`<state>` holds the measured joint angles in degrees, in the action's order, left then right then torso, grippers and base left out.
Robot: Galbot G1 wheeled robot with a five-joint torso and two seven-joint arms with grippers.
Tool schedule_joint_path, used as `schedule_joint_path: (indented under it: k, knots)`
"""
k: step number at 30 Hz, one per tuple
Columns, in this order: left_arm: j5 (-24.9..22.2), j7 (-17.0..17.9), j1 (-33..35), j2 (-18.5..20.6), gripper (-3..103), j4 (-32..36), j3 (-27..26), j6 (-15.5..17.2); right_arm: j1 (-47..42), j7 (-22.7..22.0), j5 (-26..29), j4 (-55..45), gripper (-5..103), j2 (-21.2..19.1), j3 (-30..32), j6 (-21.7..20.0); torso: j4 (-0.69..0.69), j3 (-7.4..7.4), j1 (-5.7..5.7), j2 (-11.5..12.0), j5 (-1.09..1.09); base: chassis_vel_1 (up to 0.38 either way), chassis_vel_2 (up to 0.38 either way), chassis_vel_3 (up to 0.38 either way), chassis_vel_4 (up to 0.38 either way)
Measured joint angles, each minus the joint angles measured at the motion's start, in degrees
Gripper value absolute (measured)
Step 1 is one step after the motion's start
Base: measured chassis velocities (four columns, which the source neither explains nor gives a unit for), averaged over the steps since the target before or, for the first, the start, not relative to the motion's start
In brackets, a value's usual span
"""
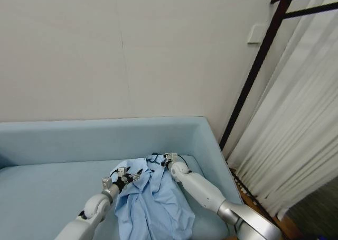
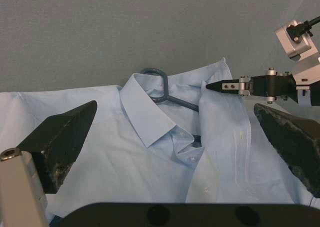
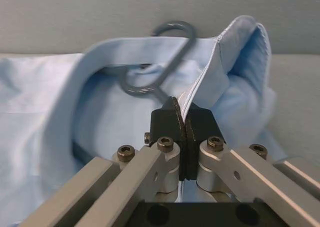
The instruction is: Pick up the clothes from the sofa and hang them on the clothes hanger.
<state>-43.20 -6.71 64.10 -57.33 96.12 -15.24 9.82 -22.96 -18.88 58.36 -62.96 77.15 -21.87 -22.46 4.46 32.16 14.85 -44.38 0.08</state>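
A light blue shirt (image 1: 153, 205) lies flat on the pale blue sofa (image 1: 63, 139), with a dark hanger (image 2: 159, 82) inside its collar (image 2: 145, 112). The hanger's hook (image 3: 172, 47) sticks out toward the sofa back. My right gripper (image 1: 161, 158) is at the collar end, shut on the shirt's front edge (image 3: 200, 82) just below the hook. In the left wrist view the right gripper (image 2: 215, 86) reaches in from the side. My left gripper (image 1: 138, 174) stands open beside the shirt's shoulder, its dark fingers (image 2: 60, 137) spread wide over the collar area without touching cloth.
The sofa's backrest and right armrest (image 1: 208, 145) close in behind and beside the shirt. A dark clothes rack (image 1: 253, 76) stands to the right against the wall, with white curtains (image 1: 296, 139) beside it. The seat to the left is bare.
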Motion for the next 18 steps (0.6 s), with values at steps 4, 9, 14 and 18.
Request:
schedule_joint_path:
  k: [4, 9, 14, 18]
  knots:
    - [0.03, -0.07, 0.39, -0.02, 100, -0.01, -0.40, -0.19, -0.13, 0.05, -0.49, -1.62, 2, 1.54, -0.73, -0.01, -0.01, 0.00, 0.00, 0.00, 0.00, 0.000, 0.000, 0.000, 0.000]
    - [0.04, -0.10, 0.82, 0.15, 100, 0.15, -0.75, -0.32, -0.69, 0.22, -1.01, -3.83, 2, 2.14, -1.73, -0.57, 0.00, 0.00, 0.00, 0.00, 0.00, 0.000, 0.000, 0.000, 0.000]
    - [0.04, -0.17, 1.46, 0.13, 100, 0.41, -0.98, -0.48, -1.48, 0.96, -2.19, -4.62, 2, 4.02, -2.88, -1.17, 0.00, 0.00, 0.00, 0.00, 0.00, 0.000, 0.000, 0.000, 0.000]
    - [0.08, -0.18, 1.69, -0.12, 100, 0.38, -0.99, -0.50, -1.92, 2.05, -4.12, -2.34, 2, 5.86, -3.83, -1.20, -0.01, 0.00, 0.00, 0.00, 0.00, 0.000, 0.000, 0.000, 0.000]
